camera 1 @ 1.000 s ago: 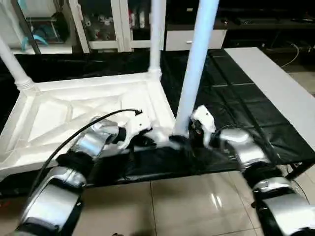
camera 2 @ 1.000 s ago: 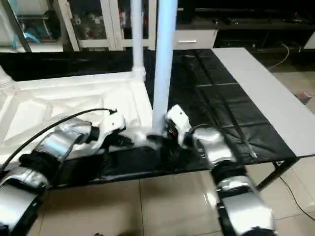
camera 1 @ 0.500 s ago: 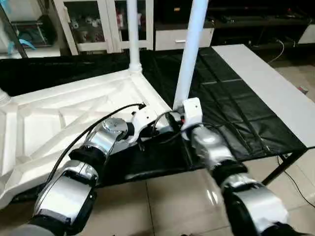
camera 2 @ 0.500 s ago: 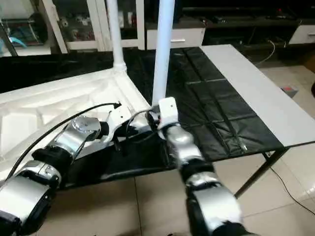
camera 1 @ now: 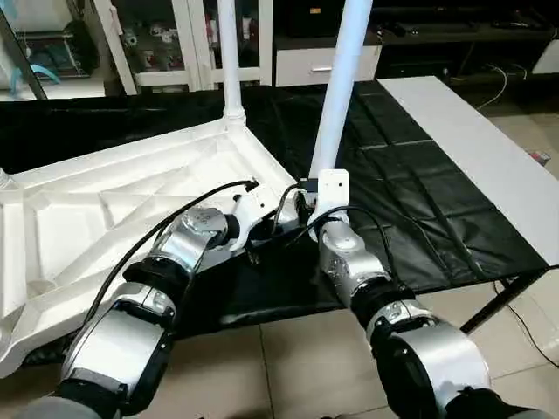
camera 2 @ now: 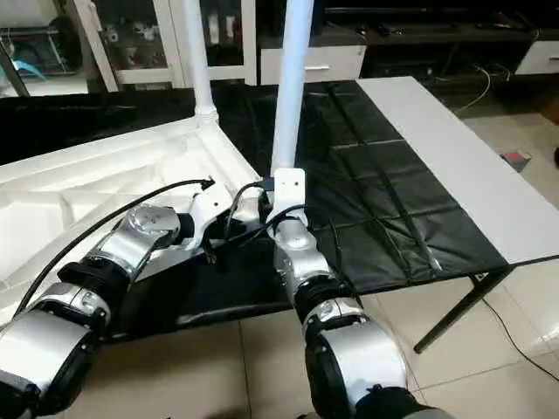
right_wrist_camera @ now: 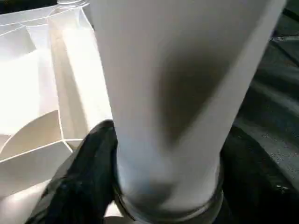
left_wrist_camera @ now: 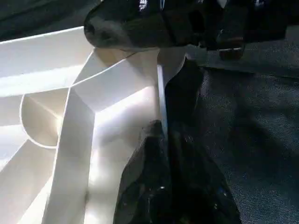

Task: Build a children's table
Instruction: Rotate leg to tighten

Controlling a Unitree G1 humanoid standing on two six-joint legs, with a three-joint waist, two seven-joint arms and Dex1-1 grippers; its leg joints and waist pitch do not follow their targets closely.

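Note:
The white table top (camera 1: 105,209) lies upside down, ribbed underside up, on the black-draped work table (camera 1: 410,201). A white leg (camera 1: 229,61) stands upright in its far corner socket. A second leg (camera 1: 342,78) stands at the near right corner, and my right gripper (camera 1: 313,194) is shut around its base, its black fingers (right_wrist_camera: 88,177) on either side of the tube. My left gripper (camera 1: 266,237) is shut on the top's thin rim wall (left_wrist_camera: 161,93) just beside that corner. A third leg's flared end (camera 1: 4,179) shows at the left edge.
A pale grey table (camera 1: 472,148) adjoins the black one on the right. Glass-fronted cabinets (camera 1: 157,44) stand behind. Black cables (camera 1: 157,236) loop over my left forearm. Tiled floor (camera 1: 288,349) lies below the near table edge.
The camera has tilted and shifted. My right forearm has swung inward from the right to the centre while its gripper stays at the leg's base. The left gripper keeps its hold on the rim.

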